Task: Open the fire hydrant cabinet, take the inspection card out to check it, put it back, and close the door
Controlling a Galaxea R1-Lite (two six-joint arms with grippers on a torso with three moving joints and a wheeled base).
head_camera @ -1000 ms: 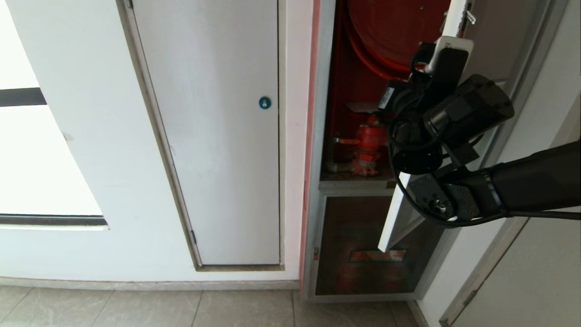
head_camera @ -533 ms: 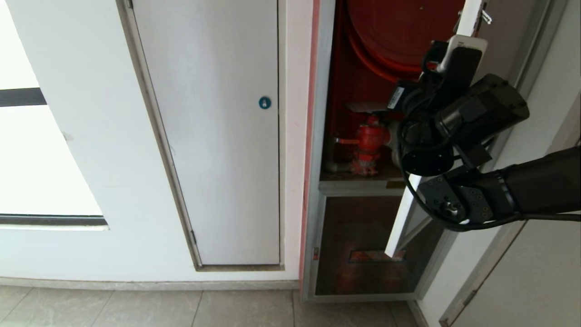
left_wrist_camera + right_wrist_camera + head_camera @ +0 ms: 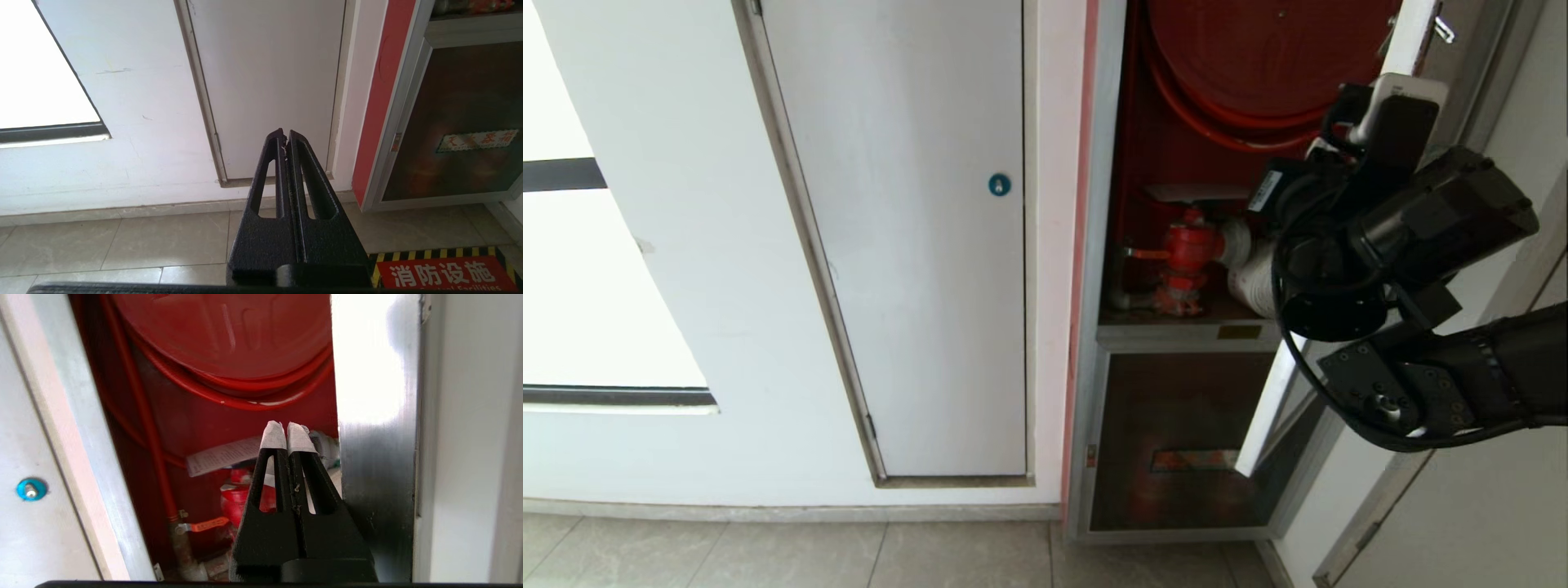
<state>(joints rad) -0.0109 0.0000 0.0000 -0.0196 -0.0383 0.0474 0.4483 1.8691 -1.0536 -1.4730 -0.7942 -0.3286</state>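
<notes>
With its jaws clenched on nothing, the right gripper (image 3: 287, 435) sits at the open mouth of the fire hydrant cabinet (image 3: 1104, 245), its white-taped tips just beside the silver edge of the door (image 3: 378, 490); judged from this, the closed tips serve as a pusher against the frame rather than a grasp. In the head view the right arm occupies roughly 3 o'clock, wrist across the door edge (image 3: 1262, 429), which stands swung outward. Door open far enough to expose the red interior: hose reel (image 3: 1258, 49) at 12 o'clock, red valve (image 3: 1188, 245) near centre, white rolled hose (image 3: 1250, 278) touching the valve on its 3 o'clock side. The inspection card (image 3: 222, 455), a whitish printed sheet, lies above the valve, inside the cabinet and apart from the tips; not yet taken. Its placement on top of the valve probably leaves one edge free for a pinch. Left gripper (image 3: 286, 139) parked low, jaws clenched and empty, facing the white door (image 3: 265, 81) and floor tiles (image 3: 122, 241). Judgement: opening step is under way or nearly done; reaching for the card comes next.
</notes>
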